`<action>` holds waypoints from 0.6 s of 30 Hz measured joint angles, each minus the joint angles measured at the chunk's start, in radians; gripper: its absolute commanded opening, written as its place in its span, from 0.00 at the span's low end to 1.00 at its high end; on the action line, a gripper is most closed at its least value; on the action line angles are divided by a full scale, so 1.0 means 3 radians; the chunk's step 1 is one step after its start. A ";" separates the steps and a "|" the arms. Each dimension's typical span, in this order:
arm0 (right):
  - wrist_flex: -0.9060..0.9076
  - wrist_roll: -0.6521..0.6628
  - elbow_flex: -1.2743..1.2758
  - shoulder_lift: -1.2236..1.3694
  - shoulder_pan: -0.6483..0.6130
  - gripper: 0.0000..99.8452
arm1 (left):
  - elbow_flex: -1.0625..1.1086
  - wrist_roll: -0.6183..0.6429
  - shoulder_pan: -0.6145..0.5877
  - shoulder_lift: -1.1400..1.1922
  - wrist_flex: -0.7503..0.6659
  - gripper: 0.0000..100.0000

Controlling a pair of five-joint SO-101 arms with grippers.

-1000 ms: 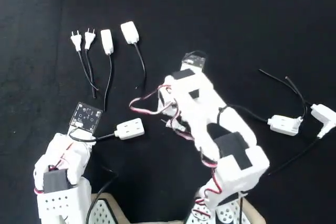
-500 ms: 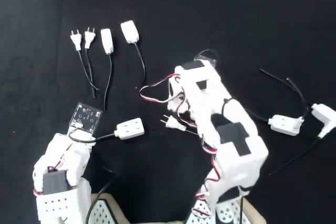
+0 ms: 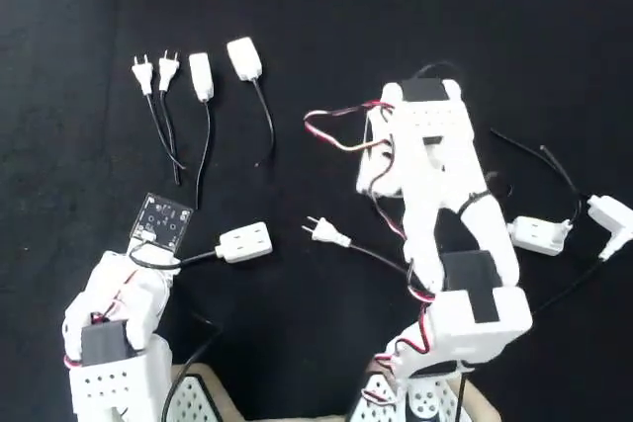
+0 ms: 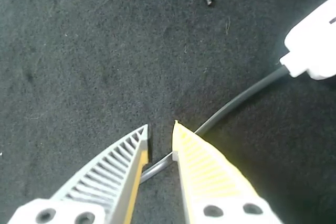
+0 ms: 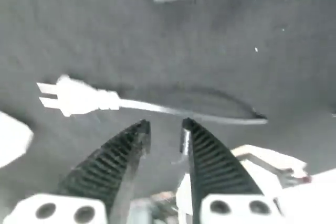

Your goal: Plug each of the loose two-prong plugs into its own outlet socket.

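Note:
A loose white two-prong plug lies on the black table, its prongs pointing at a white outlet socket a short gap away. In the right wrist view the plug lies ahead and to one side of my right gripper, which is open with nothing between its black fingers. My left gripper is shut on the socket's black cable, a little behind the socket body. Two more two-prong plugs lie at the far left beside two white sockets.
Another white socket and a white plug piece lie at the right edge among black cables. The right arm stands over the table's middle right. Bare cloth lies between the far-left plugs and the arms.
The right arm has swung away to the right and toward the far side, off the two-prong plug. The plug, earlier under that arm, now lies free on the table. The left arm has kept still.

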 measured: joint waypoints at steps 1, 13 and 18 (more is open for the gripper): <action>0.0015 0.0148 0.0061 -0.0031 0.0005 0.07 | 0.0000 0.0000 0.0000 0.0000 0.0000 0.09; -0.0005 0.1156 0.1054 -0.0220 -0.0143 0.04 | 0.0000 0.0000 0.0000 0.0000 0.0000 0.09; -0.0005 0.1166 0.1207 -0.0757 -0.0143 0.04 | 0.0000 0.0000 0.0000 0.0000 0.0000 0.09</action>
